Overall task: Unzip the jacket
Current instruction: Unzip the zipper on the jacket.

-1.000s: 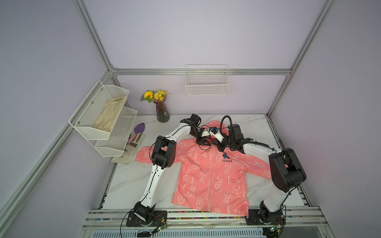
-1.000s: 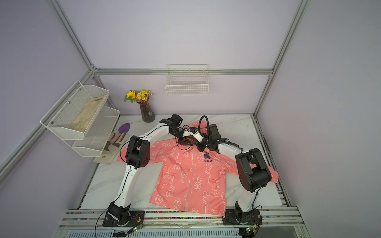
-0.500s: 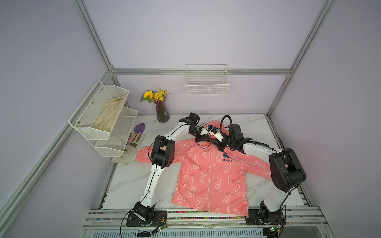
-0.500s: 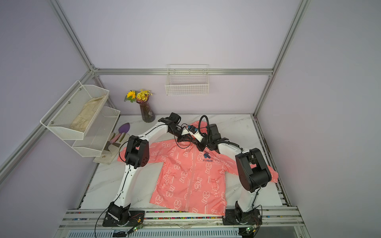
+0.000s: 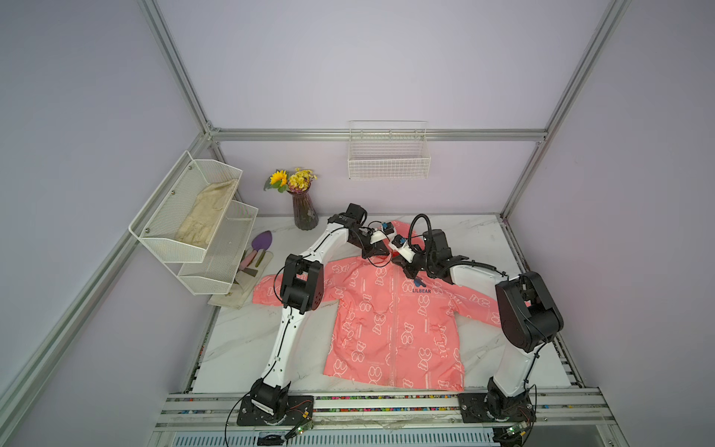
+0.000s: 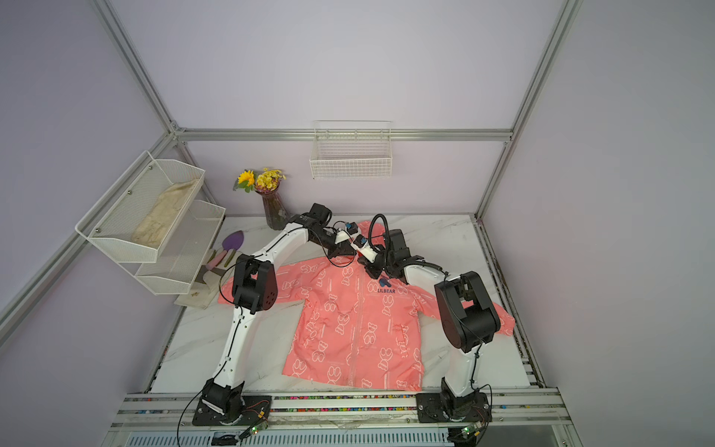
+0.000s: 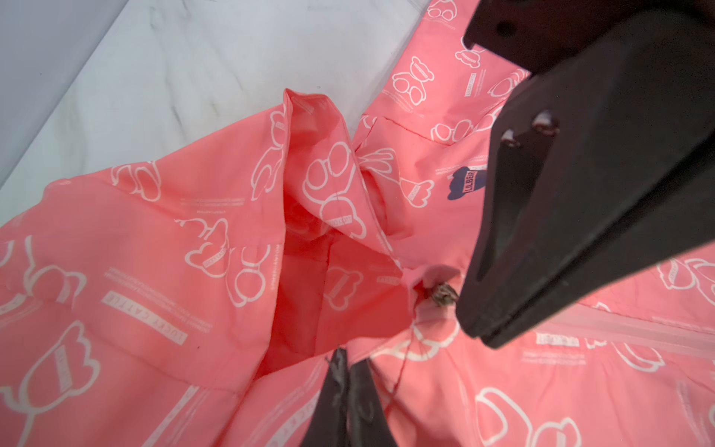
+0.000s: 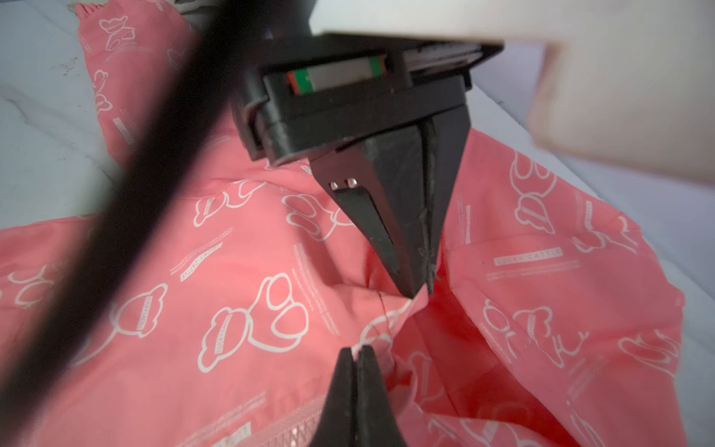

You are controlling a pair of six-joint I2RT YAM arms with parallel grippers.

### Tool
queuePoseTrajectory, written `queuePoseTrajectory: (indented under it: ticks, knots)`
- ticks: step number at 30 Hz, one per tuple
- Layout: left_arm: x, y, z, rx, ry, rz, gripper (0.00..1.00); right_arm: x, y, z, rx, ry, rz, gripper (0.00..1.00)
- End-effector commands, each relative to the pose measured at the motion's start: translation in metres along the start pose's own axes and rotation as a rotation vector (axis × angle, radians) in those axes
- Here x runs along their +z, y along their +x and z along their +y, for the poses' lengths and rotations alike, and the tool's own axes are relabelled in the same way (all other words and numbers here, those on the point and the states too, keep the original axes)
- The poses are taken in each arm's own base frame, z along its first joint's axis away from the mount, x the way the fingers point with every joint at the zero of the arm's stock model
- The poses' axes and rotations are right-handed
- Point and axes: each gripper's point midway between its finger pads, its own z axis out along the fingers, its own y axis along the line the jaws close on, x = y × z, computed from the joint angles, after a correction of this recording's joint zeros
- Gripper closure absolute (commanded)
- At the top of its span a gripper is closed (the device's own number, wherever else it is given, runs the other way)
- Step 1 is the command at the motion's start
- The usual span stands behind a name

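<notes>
Jacket (image 5: 390, 321) lies flat on the marble table (image 5: 240, 348), front up, sleeves spread, hood toward the back wall. Coral pink, thin, shiny, white bear outlines, dark LILBEAR logo (image 5: 421, 289). Zipper (image 5: 394, 333) closed. Left gripper (image 8: 421, 288) and right gripper (image 8: 355, 353) are both clamped tight at the collar, right tip beside the zipper pull (image 7: 443, 295). Actual pinch unclear.

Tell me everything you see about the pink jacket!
The jacket is coral pink, thin, shiny, with white bear outlines, a dark LILBEAR logo and a hood. It lies front up, sleeves spread, zipped, on the table. The shut left gripper seems to pinch its collar; the shut right gripper touches by the zipper slider.
</notes>
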Motion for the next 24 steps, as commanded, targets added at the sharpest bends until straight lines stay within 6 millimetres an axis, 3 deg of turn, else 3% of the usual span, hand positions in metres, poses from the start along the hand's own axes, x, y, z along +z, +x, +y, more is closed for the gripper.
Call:
queuePoseTrajectory:
  ticks: [1,13,24]
  knots:
    - [-0.023,-0.001,0.023,-0.044,-0.078,0.006,1.0,0.022,0.011,0.015,-0.118,0.014,0.062,1.0]
    - [-0.03,0.043,0.056,-0.165,-0.217,0.128,1.0,0.044,0.053,0.064,-0.156,-0.036,0.212,1.0]
    - [-0.036,0.064,0.086,-0.225,-0.365,0.207,1.0,0.03,0.075,0.097,-0.142,-0.085,0.292,1.0]
